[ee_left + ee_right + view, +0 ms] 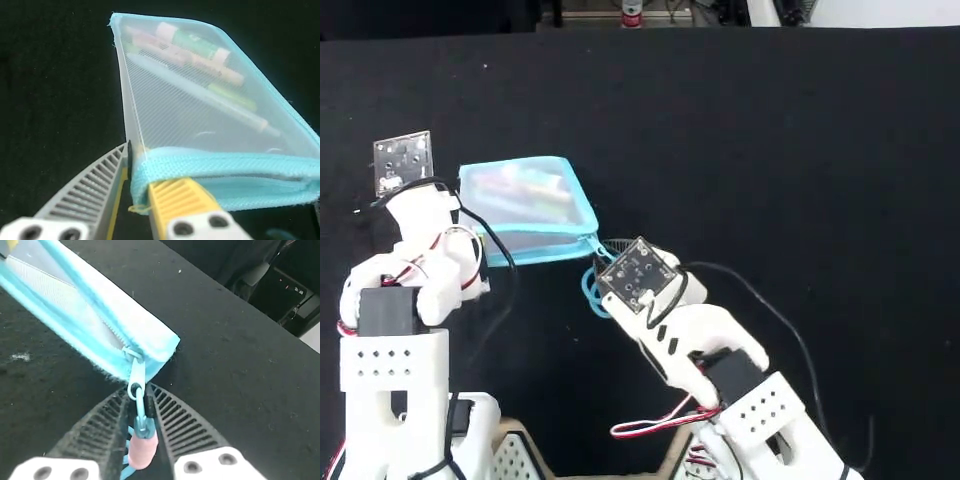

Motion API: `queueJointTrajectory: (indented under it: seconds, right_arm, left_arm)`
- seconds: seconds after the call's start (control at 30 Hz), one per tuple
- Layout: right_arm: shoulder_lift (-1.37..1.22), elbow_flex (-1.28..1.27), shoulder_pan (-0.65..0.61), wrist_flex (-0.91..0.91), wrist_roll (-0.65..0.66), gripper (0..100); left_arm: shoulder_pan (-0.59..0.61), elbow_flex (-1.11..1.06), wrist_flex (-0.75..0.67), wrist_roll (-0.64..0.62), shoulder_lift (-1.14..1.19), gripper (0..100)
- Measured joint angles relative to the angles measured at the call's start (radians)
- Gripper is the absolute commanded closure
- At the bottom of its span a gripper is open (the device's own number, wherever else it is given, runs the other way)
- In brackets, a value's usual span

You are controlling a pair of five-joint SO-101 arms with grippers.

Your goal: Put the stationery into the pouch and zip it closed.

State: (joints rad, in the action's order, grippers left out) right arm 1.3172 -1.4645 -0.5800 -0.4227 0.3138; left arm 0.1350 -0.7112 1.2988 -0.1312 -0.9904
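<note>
A translucent pouch (525,208) with light-blue trim is held up above the black table, left of centre. Pens and markers (200,55) show through its mesh side. My left gripper (137,187) is shut on the pouch's near-left corner, one grey finger (97,192) and one yellow finger (177,197) clamping the blue edge (225,167). My right gripper (140,412) sits at the pouch's right end and is shut on the zipper pull (137,385), whose blue cord and pink tag (142,450) hang between the fingers. The zipper (112,332) looks open up to that end.
The black table (770,150) stretches wide to the right and back. A blue cord loop (592,292) lies beside the right wrist. Dark equipment (280,285) stands beyond the table's far edge.
</note>
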Motion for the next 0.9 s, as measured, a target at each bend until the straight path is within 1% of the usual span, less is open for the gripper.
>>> queueJointTrajectory:
  seconds: [0.1, 0.27, 0.5, 0.67, 0.73, 0.9]
  right_arm:
    - [0.0, 0.008, 0.0, -0.043, 0.002, 98.8]
    - [0.0, 0.117, 0.0, -0.198, 0.034, 98.8]
    - [0.0, 0.198, 0.0, -0.242, 0.04, 98.8]
    - [-0.003, 0.325, 0.0, -0.325, 0.04, 98.8]
    - [-0.029, 0.39, 0.0, -0.362, 0.04, 98.8]
    - [-0.192, 0.571, 0.0, -0.454, 0.04, 98.8]
  left_arm:
    - [-0.002, 0.0, 0.0, 0.0, 0.0, 97]
    - [-0.003, 0.0, 0.0, 0.048, 0.0, 97]
    - [-0.003, 0.032, 0.0, 0.051, 0.0, 97]
    - [-0.003, 0.058, 0.002, 0.057, 0.0, 97]
    - [-0.003, 0.089, 0.011, 0.057, 0.0, 97]
    - [-0.003, 0.187, 0.094, 0.055, 0.002, 97]
